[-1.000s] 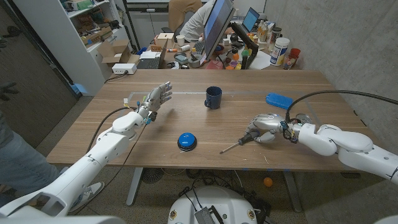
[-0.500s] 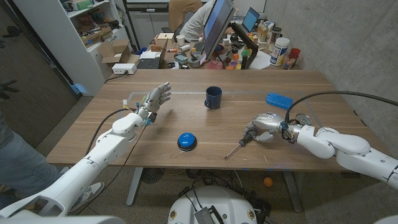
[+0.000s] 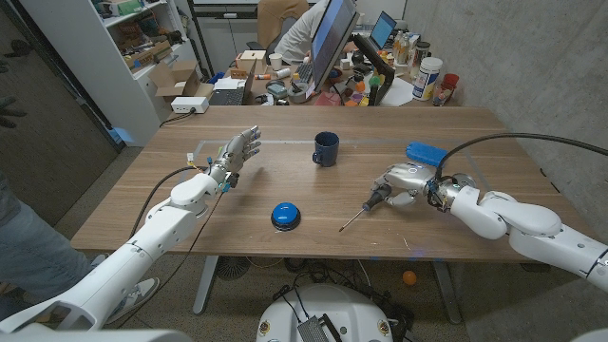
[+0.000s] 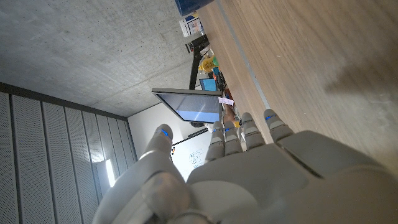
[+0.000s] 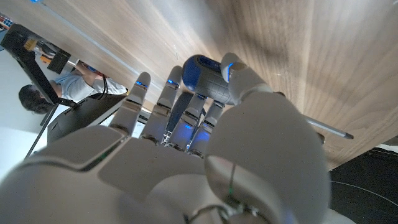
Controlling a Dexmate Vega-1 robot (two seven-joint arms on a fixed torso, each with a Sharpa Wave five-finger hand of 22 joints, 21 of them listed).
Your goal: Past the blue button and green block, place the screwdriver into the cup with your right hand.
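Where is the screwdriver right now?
In the head view the screwdriver is on the table's right side, gripped by the right hand, its metal tip slanting down toward the front edge, right of the blue button.

No legible text or labels

Matt wood-grain table [image 3: 285,180]; glossy dark-blue cup [image 3: 326,148]; shiny blue plastic button [image 3: 285,215]; slim metal-shafted screwdriver [image 3: 359,215]; smooth, pale grey plastic shells on both hands, right hand [image 3: 404,183], left hand [image 3: 237,150].
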